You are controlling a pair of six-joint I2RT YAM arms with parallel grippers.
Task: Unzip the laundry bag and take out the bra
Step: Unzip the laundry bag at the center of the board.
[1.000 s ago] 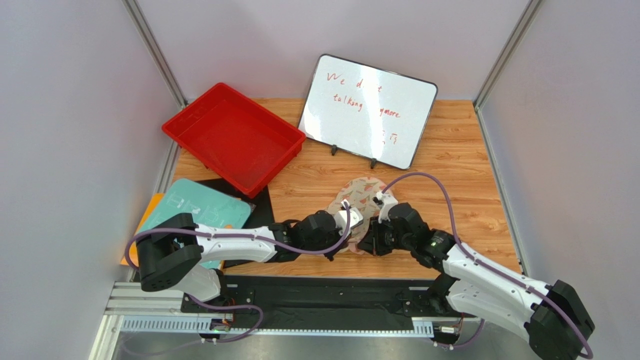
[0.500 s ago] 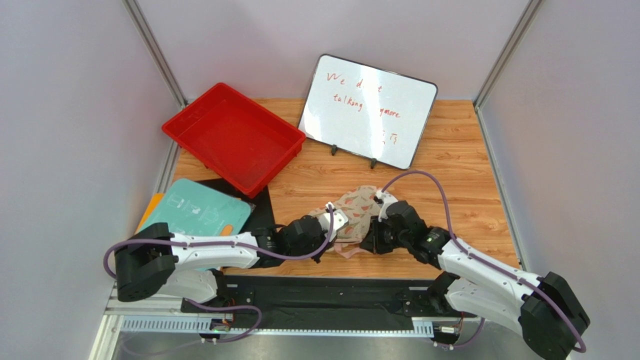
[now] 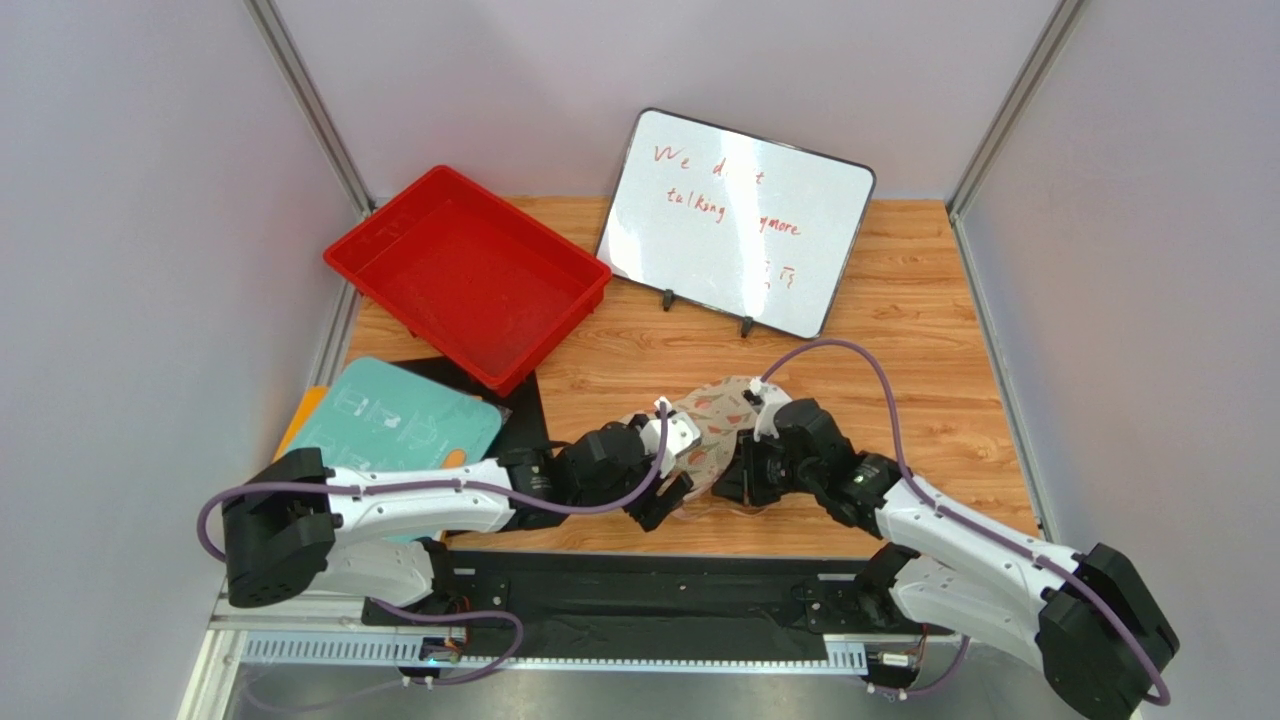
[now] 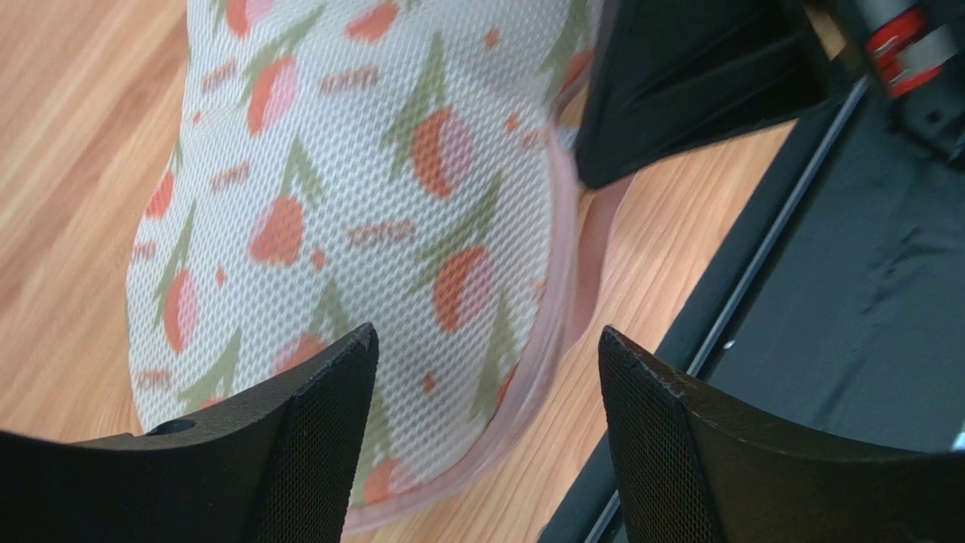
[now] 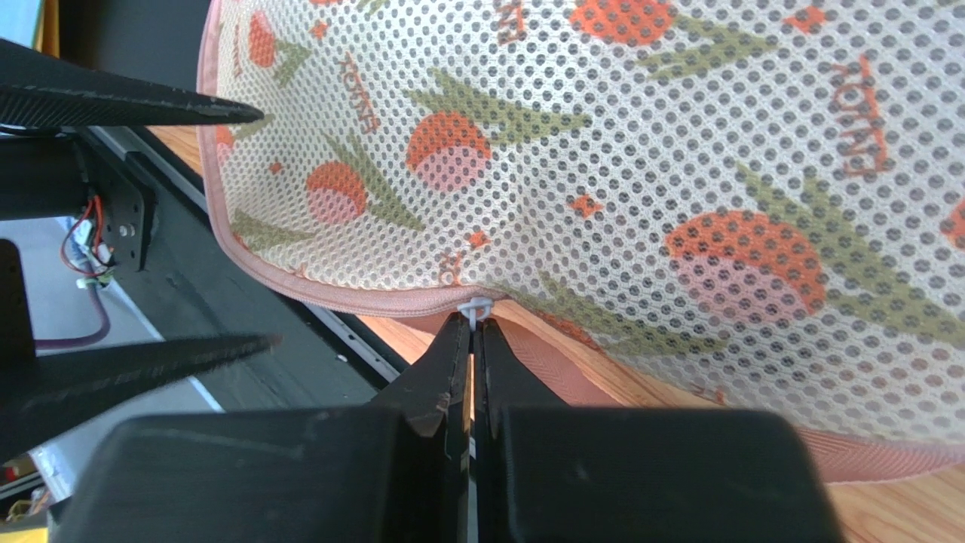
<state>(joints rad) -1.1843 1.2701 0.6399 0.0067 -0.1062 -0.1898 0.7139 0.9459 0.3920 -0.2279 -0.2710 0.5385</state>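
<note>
Laundry bag (image 3: 718, 428) rested on the tabletop (image 3: 902, 330) near the front edge. The right pincer (image 5: 470, 330) was clenched on its zipper pull (image 5: 477, 307); the left pincer (image 4: 485, 339) was released, straddling the pink edging.

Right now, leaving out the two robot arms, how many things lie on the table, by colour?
Red: 1, tray
White: 1, whiteboard
Cream printed: 1, laundry bag
Teal: 1, sheet
Black: 1, mat
Orange: 1, card
Total: 6

Top view high, looking down, wrist views close, sharing the laundry bag (image 4: 374, 226)
</note>
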